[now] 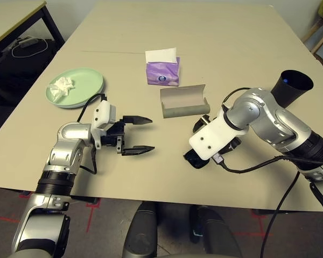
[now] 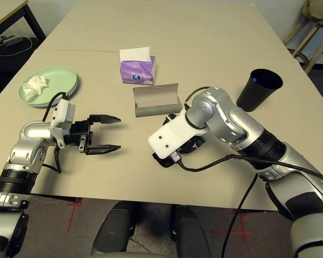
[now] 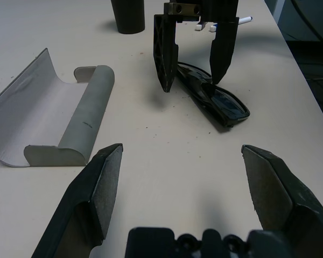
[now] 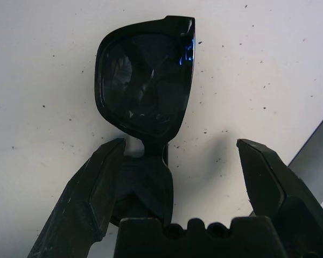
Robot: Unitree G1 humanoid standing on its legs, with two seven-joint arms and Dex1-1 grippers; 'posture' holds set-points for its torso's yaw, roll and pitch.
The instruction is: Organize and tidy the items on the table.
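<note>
Right gripper (image 3: pixel 196 64) points steeply down over the black sunglasses (image 4: pixel 145 80), which lie folded flat on the table (image 1: pixel 204 32) close to its near edge. Fingers spread wide, gripping nothing; in the right wrist view one finger (image 4: pixel 91 183) overlaps the frame's bridge while the other stands well clear to the side.

Left gripper (image 1: pixel 135 136) hovers level nearby, aimed across toward the right one, fingers likewise released and empty.

Grey glasses case (image 1: pixel 184 101) lies open just behind the sunglasses, lid up. Purple tissue box (image 1: pixel 162 72) sits behind the case, toward the table's middle. Green plate (image 1: pixel 89 80) with crumpled tissue (image 1: pixel 61 86) near the left edge; black cup (image 1: pixel 290 86) near the right edge. White marker pens (image 3: pixel 242 20) lie past the right gripper in the left wrist view.

Risks, as judged:
- Grasp looks off-centre. Closing now could push the frame sideways instead of pinching it.
- Frame lies flat and thin. Fingertips may scrape the tabletop or slip off the smooth lens.
- Sunglasses are near the near edge, so a nudge could slide them off.
- A one-sided lift may let them swing and miss the case.
</note>
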